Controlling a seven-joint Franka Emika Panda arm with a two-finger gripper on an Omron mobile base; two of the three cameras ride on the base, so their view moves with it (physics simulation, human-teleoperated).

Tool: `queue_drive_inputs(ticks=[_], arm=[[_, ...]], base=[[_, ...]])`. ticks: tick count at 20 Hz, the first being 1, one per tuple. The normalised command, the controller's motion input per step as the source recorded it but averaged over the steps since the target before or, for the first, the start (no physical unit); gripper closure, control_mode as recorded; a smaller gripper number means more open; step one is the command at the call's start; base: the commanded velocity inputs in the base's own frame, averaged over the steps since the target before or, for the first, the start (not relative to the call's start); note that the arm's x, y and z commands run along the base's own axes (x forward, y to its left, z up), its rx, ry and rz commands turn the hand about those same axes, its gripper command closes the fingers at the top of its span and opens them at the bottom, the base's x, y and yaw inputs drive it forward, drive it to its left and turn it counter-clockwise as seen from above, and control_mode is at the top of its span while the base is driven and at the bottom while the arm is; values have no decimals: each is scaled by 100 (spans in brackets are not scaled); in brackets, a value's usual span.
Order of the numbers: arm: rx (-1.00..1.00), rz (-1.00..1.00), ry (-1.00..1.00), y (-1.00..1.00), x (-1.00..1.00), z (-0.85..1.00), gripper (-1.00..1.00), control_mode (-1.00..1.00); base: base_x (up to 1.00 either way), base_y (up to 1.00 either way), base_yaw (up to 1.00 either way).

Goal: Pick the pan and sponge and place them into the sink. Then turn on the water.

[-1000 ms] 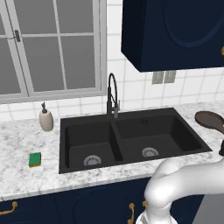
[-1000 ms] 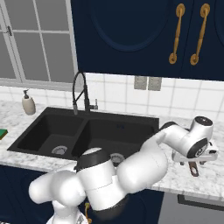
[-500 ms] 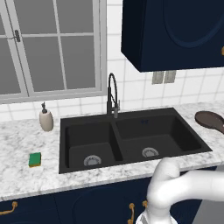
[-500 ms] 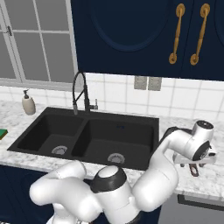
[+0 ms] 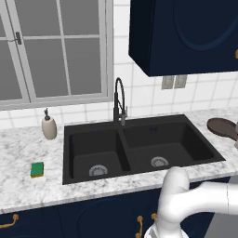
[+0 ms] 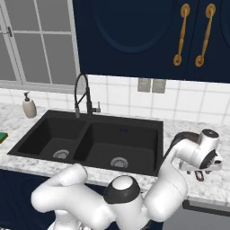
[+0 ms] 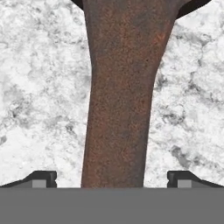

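The copper-brown pan (image 5: pixel 224 127) lies on the marble counter to the right of the black double sink (image 5: pixel 124 154). In the hand view its long handle (image 7: pixel 120 100) runs straight down the middle. My gripper (image 7: pixel 113 179) is open, with one fingertip (image 7: pixel 43 178) on each side of the handle, close above the counter. From the right base view the gripper (image 6: pixel 199 172) hangs low over the counter, right of the sink (image 6: pixel 134 140). The green-topped sponge (image 5: pixel 37 169) rests on the counter left of the sink. No water runs from the black gooseneck faucet (image 5: pixel 119 99).
A beige soap dispenser (image 5: pixel 48 126) stands behind the sponge near the window. Navy wall cabinets (image 5: pixel 186 32) hang above the right half of the sink. My white arm (image 6: pixel 175 179) reaches across the counter's front edge on the right.
The hand has sunk lower toward the pan's handle at the right and shows at the right edge of the left base view. Pan, sponge and faucet are as before.
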Motion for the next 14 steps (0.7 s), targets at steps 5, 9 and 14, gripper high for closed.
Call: queue_drive_inputs(ticks=[5,9,14], arm=[[0,0,0,-9,15,-30,-100,-100],[-7,0,14,0,3,-23,100,-100],[-8,0,-1,8,0,-28,100,-100]], base=[[0,0,0],[0,0,0],[0,0,0]])
